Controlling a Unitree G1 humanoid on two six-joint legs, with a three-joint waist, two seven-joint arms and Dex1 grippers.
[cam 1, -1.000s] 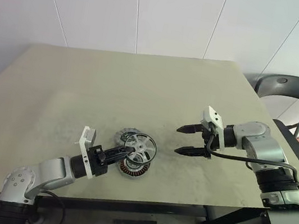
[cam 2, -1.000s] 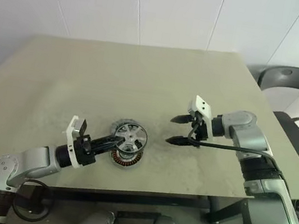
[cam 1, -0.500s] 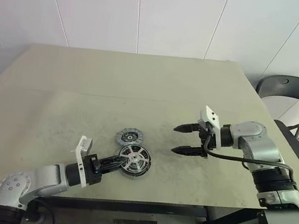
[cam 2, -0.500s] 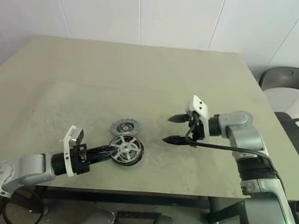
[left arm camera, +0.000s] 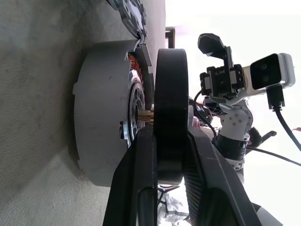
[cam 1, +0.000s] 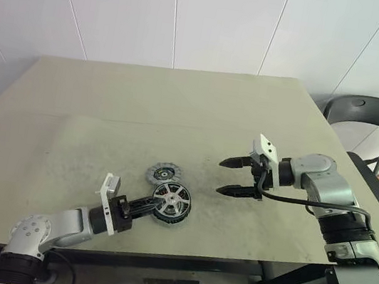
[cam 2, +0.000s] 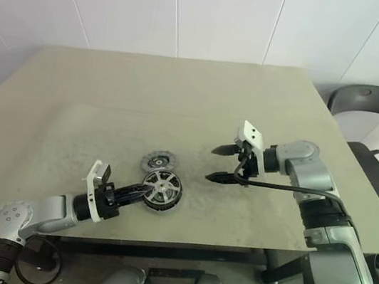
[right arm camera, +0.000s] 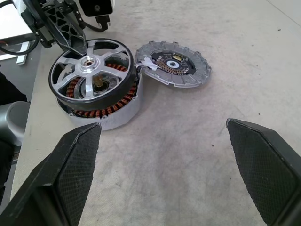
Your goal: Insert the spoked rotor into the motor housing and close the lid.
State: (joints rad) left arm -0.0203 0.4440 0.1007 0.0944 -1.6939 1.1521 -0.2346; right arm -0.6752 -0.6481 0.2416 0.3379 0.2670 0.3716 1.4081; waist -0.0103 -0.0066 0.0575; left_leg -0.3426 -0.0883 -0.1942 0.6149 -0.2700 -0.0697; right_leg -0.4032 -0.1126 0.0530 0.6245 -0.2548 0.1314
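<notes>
1. Beige desk (cam 1: 180,112) carries all three parts near its front edge; the surface is scuffed around them.
2. Right gripper (cam 1: 233,177) hangs above the desk with its jaws spread wide and nothing between them. The parts lie well apart from these jaws, off to the robot's left.
3. Left gripper (cam 1: 153,205) reaches in level. Its jaws pinch the dark rim of the spoked rotor (right arm camera: 91,66), one finger on each face of the rim.
4. Motor housing (right arm camera: 106,113) sits directly beneath the gripped rotor, copper windings showing through the spokes.
5. Rotor lies over the housing mouth but proud of it, slightly offset. Judged not yet fully seated.
6. Lid (right arm camera: 174,63) lies flat just beyond the left jaws, touching or nearly touching the housing wall. Still to be fitted.
7. Remaining, by judgement: seat rotor, release, place lid.
</notes>
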